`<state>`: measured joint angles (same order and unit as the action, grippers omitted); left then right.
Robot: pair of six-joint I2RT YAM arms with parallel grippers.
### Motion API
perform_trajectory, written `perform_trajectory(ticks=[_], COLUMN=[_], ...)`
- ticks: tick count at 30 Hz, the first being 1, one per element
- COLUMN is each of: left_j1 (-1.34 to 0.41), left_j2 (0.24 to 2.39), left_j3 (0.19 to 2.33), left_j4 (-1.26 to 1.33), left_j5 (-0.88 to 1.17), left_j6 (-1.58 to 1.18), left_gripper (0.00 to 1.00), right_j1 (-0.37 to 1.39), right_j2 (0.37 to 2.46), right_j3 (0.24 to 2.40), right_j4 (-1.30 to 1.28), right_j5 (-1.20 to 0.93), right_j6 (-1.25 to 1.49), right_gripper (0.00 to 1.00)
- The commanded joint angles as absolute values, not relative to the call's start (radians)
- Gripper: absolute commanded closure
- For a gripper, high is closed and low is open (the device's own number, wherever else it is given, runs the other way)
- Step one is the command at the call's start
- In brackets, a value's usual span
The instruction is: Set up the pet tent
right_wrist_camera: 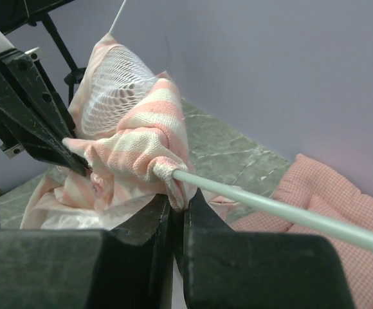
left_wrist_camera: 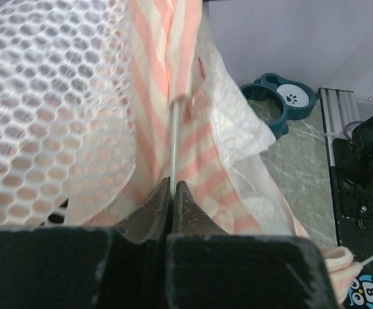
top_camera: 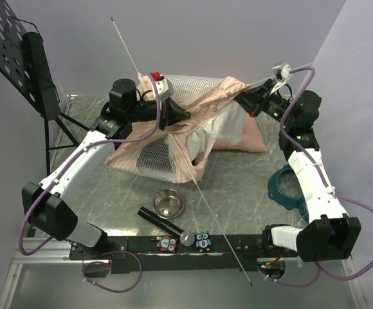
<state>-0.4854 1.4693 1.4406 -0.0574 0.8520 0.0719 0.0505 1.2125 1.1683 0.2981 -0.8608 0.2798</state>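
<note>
At the left jaws, the two black fingers are pressed together on a thin white pole (left_wrist_camera: 174, 138). It is a smooth, stiff rod that rises straight out from between the tips into a sleeve of the tent (left_wrist_camera: 167, 77). The tent hangs right against these jaws, with soft pink-and-white striped cloth ahead of them and open white honeycomb mesh (left_wrist_camera: 51, 122) to their left.

The right jaws are together too. They nip a bunched fold of the same striped cloth just where a second pole (right_wrist_camera: 283, 209) enters it. That rod is round and pale, and it runs off to their right. Just left of the right jaws, the left jaws meet the same bundle.

From above, we see the tent crumpled and held up above the green marbled desk (top_camera: 238, 187), its cloth stretched between the two pairs of jaws. A pink cushion (top_camera: 254, 138) with a waffle-like quilting lies just below the right jaws, touching the tent.

Farther off, toward the arm bases, sit a round steel bowl (top_camera: 169, 204), a black tube (top_camera: 159, 221) and a small blue owl figure (top_camera: 202, 241). A teal pet dish (left_wrist_camera: 283, 109) with a white insert lies well to the right of the left jaws. A perforated black music stand (top_camera: 19, 58) rises well to the left of the left jaws.
</note>
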Motion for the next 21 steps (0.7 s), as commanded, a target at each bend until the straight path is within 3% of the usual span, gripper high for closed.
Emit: perform_trajectory(ticks=[1, 14, 21], left_j1=[-0.443, -0.434, -0.534], left_j2=[1.404, 1.569, 1.704], left_j3=[1.407, 1.488, 1.557], left_j4=[-0.009, 0.294, 0.524], left_j5=[0.897, 0.9, 0.832], left_j6=[0.041, -0.166, -0.213], left_gripper=[0.99, 0.99, 0.99], right_j1=[-0.055, -0.274, -0.325], right_j2=[1.177, 1.216, 1.282], right_j3=[1.288, 1.738, 1.919], right_j4=[0.393, 0.437, 0.437], right_j5=[-0.873, -0.818, -0.821], right_j6=[0.357, 0.661, 0.719], right_gripper=[1.0, 1.0, 1.0])
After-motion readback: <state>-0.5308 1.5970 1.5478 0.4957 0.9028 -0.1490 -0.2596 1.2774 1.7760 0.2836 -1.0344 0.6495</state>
